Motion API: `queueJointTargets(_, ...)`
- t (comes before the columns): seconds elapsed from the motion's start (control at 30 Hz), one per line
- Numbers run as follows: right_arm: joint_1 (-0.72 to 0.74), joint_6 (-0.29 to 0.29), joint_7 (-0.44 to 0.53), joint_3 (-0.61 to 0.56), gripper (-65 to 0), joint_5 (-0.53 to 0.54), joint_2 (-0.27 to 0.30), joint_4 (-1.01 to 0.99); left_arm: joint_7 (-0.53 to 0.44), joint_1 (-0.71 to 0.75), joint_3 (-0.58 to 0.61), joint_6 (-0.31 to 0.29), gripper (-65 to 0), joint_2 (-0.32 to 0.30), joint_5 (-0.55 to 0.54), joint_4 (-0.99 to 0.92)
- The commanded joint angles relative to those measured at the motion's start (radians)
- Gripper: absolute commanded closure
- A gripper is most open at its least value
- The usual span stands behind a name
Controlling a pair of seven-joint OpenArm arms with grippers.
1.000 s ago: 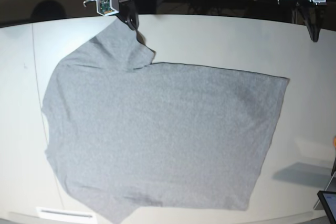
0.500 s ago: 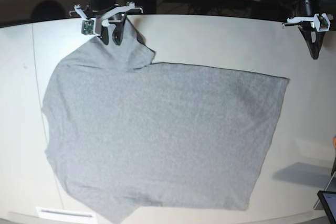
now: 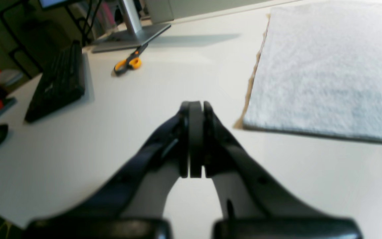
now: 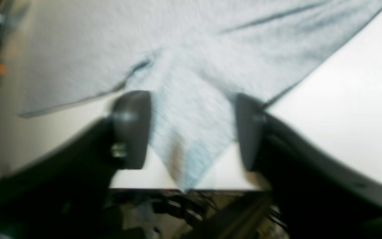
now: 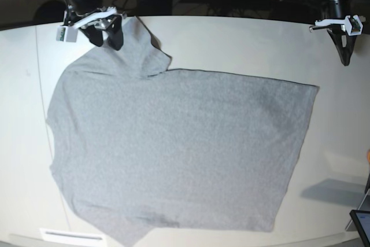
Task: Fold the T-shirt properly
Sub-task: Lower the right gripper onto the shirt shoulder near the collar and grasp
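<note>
The grey T-shirt [image 5: 179, 148] lies spread flat on the white table [image 5: 243, 44], plain side up, its hem toward the right. One sleeve [image 5: 130, 53] points to the back edge. My right gripper [image 5: 106, 40] hovers over that sleeve's left part, open. In the right wrist view the sleeve tip [image 4: 191, 132] lies between the spread fingers [image 4: 131, 129] without touching either, and the right gripper [image 4: 191, 136] holds nothing. My left gripper [image 5: 347, 57] hangs at the back right, shut and empty, off the cloth. The left gripper [image 3: 196, 109] has the shirt's corner [image 3: 327, 66] to its left.
Orange-handled scissors [image 3: 128, 61], a black keyboard [image 3: 58, 83] and a monitor stand [image 3: 131, 33] lie beyond the shirt's hem side. A tablet corner [image 5: 361, 224] sits at the front right. The table's back edge [image 5: 231, 18] runs right behind both grippers.
My right gripper has opened and shifted left along the back edge. The sleeve has not moved. The left arm has lowered slightly, still shut.
</note>
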Motion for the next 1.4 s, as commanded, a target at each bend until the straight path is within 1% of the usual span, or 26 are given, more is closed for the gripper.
queueJointTargets(0.0, -0.013, 0.022, 0.010, -0.003, -45.8, 0.016, 0.012, 0.016, -0.030, 0.016, -0.011, 0.009, 0.0, -0.018, -0.011, 0.010)
queueJointTargets(0.03, -0.013, 0.022, 0.010, -0.003, -46.3, 0.025, 0.021, 0.016, -0.030, 0.022, -0.011, 0.009, 0.0, -0.018, -0.012, 0.005)
queueJointTargets(0.13, -0.016, 0.022, 0.004, -0.003, -43.1, 0.030, 0.024, 0.015, -0.030, 0.023, -0.011, 0.009, 0.0, -0.018, -0.012, -0.001)
queueJointTargets(0.27, -0.019, 0.022, -0.047, 0.005, -39.6, 0.091, 0.021, 0.012, -0.030, 0.025, -0.011, 0.009, 0.0, -0.016, -0.012, -0.002)
queueJointTargets(0.33, -0.017, 0.022, -0.050, 0.005, -39.6, 0.110, 0.023, 0.005, -0.030, 0.025, -0.014, 0.009, 0.0, -0.013, -0.012, -0.002)
queueJointTargets(0.57, -0.019, 0.022, -0.053, 0.006, -39.9, 0.110, 0.024, -0.036, -0.028, 0.023, -0.068, 0.009, 0.0, 0.002, -0.012, -0.009)
queueJointTargets(1.0, -0.014, 0.022, -0.053, -0.006, -39.9, 0.110, 0.021, -0.100, -0.028, 0.025, -0.071, 0.009, 0.0, 0.002, -0.012, -0.009)
queueJointTargets(1.23, 0.036, 0.022, -0.053, -0.127, -39.5, 0.105, 0.021, -0.102, -0.028, 0.031, -0.072, 0.009, 0.0, 0.004, -0.012, -0.009)
queueJointTargets(1.37, 0.047, 0.022, -0.053, -0.140, -39.3, 0.105, 0.021, -0.102, -0.028, 0.040, -0.074, 0.009, 0.0, 0.004, -0.012, -0.009)
